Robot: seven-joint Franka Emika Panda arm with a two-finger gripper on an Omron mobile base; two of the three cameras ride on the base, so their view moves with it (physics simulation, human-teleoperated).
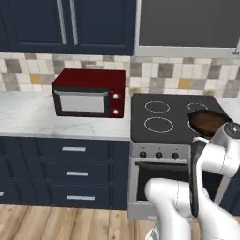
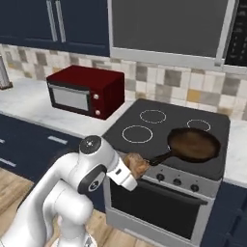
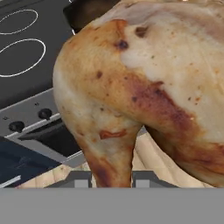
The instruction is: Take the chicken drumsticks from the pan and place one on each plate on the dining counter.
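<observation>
1 chicken drumstick clamped in claw off stove front, 1 pan on front-right burner, looks empty tho dim, 4 burner rings, 1 red microwave on tabletop.

text: none legible | labels: none (just small marks above stove knobs)

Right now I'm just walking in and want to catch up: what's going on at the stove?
The robot's claw is shut on a chicken drumstick, holding it in the air just off the front edge of the stove, beside the handle of the pan. The pan sits on the stove's front right area, and its dark inside looks bare from the right base view. A red microwave stands on the marble counter left of the stove.
</observation>
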